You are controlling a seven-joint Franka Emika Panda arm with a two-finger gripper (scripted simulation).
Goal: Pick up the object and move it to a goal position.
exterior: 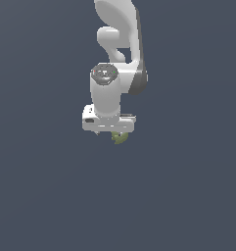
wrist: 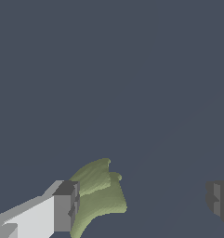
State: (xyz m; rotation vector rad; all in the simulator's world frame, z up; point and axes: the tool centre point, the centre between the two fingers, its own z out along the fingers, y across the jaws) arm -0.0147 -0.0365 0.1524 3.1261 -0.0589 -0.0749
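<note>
The object point(exterior: 119, 138), a small olive-green lump with pointed lobes, peeks out just under the white hand of the arm in the exterior view. In the wrist view the object point(wrist: 100, 195) lies between the two fingers, close against one dark fingertip point(wrist: 67, 207) and far from the other fingertip point(wrist: 219, 199). My gripper point(wrist: 143, 204) is open wide, with a large gap on one side of the object. From outside, the gripper point(exterior: 112, 131) hangs straight down over the object, and its fingers are mostly hidden by the hand.
The ground point(exterior: 51, 196) is a flat, uniform dark grey-blue surface. The white arm point(exterior: 117, 44) reaches down from the top of the exterior view. No goal marker shows.
</note>
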